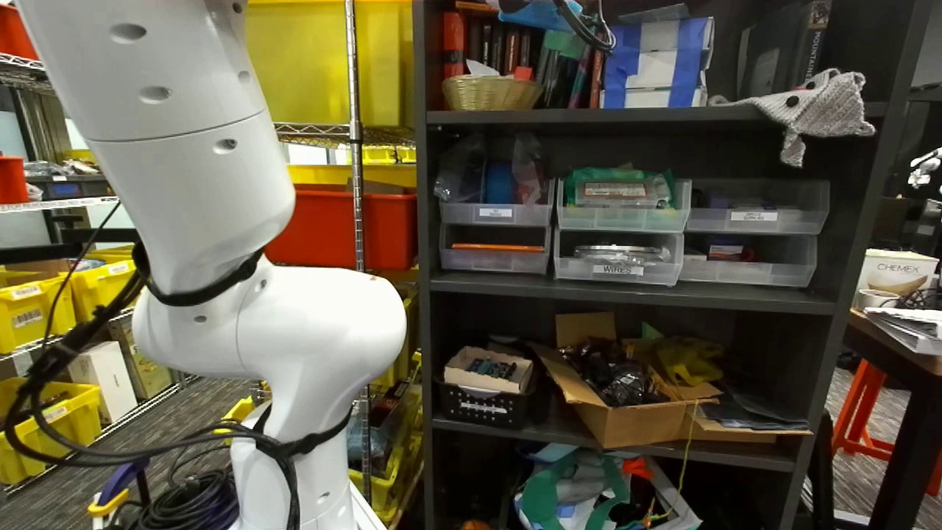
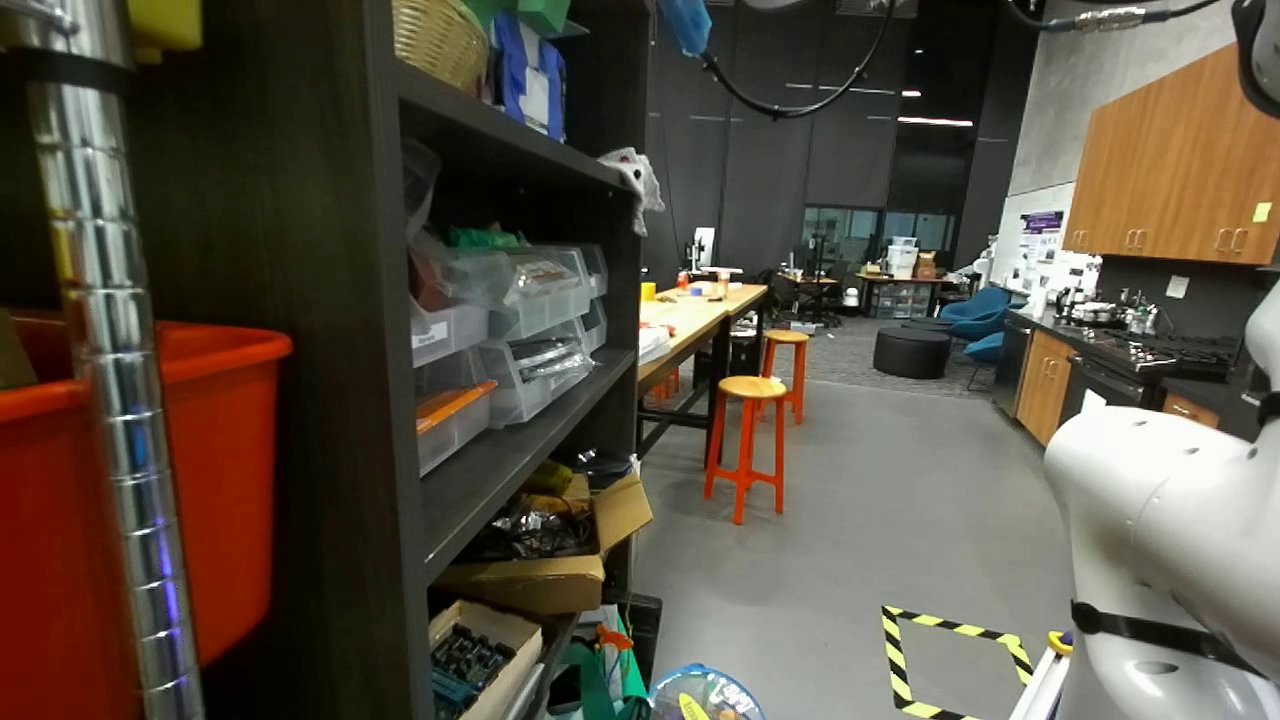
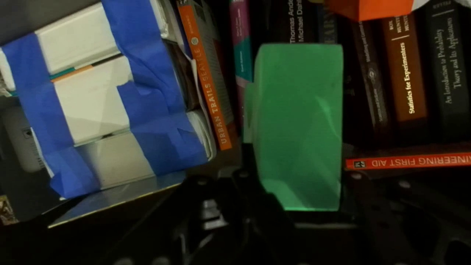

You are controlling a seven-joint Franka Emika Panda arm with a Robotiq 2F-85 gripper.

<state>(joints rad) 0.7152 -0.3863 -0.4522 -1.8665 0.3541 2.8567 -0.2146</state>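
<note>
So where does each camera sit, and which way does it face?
In an exterior view: before the shelf, facing it; arm at frame left.
In an exterior view: off the shelf's end, facing along its front toward stools; arm at frame right.
Wrist view: behind the jaws, which show gripping the green block; faces books.
All three share the taped stack.

In an exterior view, the dark shelf (image 2: 540,440) is pretty packed lol: wicker basket (image 2: 440,42), blue-taped bundle (image 2: 530,75) and part of a green block (image 2: 543,13) at its top, clear bins (image 2: 548,308) halfway down it, open cardboard box (image 2: 540,585) lower. Left of it, a red-orange tub (image 2: 220,500); right, orange-legged stools (image 2: 750,388), then way over, the white arm (image 2: 1130,500).
</note>
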